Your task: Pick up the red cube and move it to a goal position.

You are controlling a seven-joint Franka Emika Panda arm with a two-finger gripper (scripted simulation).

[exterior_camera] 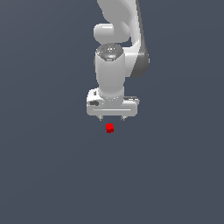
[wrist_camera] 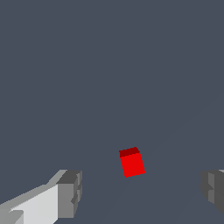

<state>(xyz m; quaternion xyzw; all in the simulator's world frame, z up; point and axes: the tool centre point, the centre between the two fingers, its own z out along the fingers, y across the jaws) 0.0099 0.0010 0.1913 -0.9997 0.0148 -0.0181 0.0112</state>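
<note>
Matte red cube (exterior_camera: 110, 127) — flat-shaded faces; glossy white claw (exterior_camera: 112, 118), dull grey fingertips (wrist_camera: 70, 192).

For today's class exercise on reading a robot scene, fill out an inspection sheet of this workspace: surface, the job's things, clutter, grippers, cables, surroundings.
Surface: plain dark grey-blue ground, flat, no markings.
Job's things: red cube lies on the ground, untouched; in the wrist view it sits between the two fingers, apart from both. No goal marker seen.
Clutter: nothing seen.
Grippers: gripper open, fingers spread far wider than the cube, not touching it; how high above it cannot be told.
Cables: nothing seen.
Surroundings: only the white arm rising out of the exterior view's top; no walls or furniture seen.
</note>
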